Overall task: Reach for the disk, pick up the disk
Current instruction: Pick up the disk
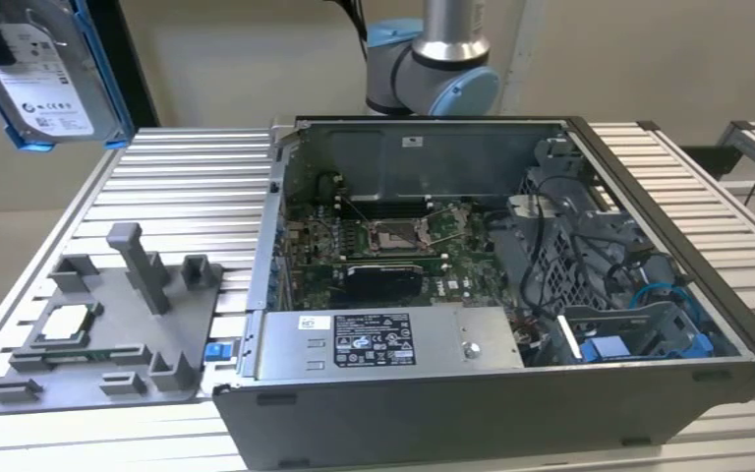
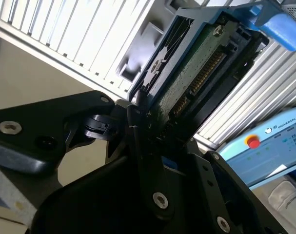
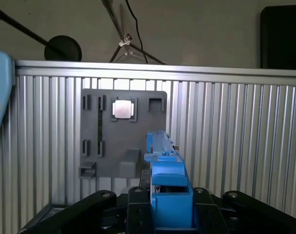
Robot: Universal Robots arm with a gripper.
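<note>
Landmark: open computer case (image 1: 509, 295), standing on the slatted metal surface (image 1: 181, 187).
Disk: hard drive (image 1: 43, 74) hung in the air, well above the surface and well off the case toward the exterior view's left; label faced the exterior camera, blue side rails showed at its edges.
Claw: claw (image 3: 170, 200) was pinching the hard drive by one end; in the second wrist view the circuit-board face (image 2: 196, 68) stood out beyond the fingers.
Risk, slip: the hold looked to be on one end only, so most of the drive hung past it; a jolt could swing or slide it out.
Risk, drop: a fall would likely land on the fixture plate (image 1: 102, 334) beside the case, on the exterior view's left, where the processor chip (image 1: 66, 323) lay.
Count: one hard drive, one claw, one case, one fixture plate, one chip, one power supply box (image 1: 377, 339) inside the case at its near wall.
</note>
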